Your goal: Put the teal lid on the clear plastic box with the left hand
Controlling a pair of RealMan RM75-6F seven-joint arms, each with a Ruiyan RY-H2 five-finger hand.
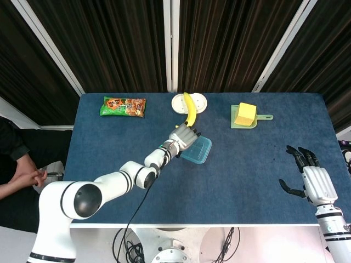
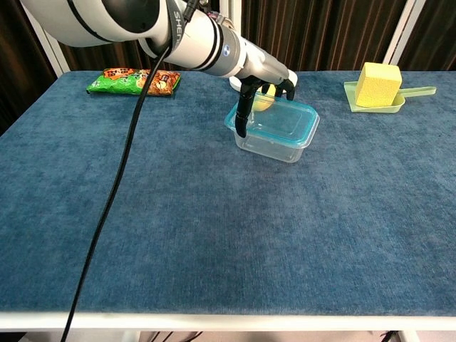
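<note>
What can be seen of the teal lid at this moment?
The translucent teal rectangular plastic lid with rounded corners and a raised rim lies flat on top of the clear plastic box, covering its opening, near the middle of the blue table. The left hand reaches over its far left end, dark fingers hanging down at the edge there. Whether it is snapped shut cannot be told.

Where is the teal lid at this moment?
The teal lid lies on top of the clear plastic box near the table's middle, just in front of the banana, with the left hand on its back-left edge.
</note>
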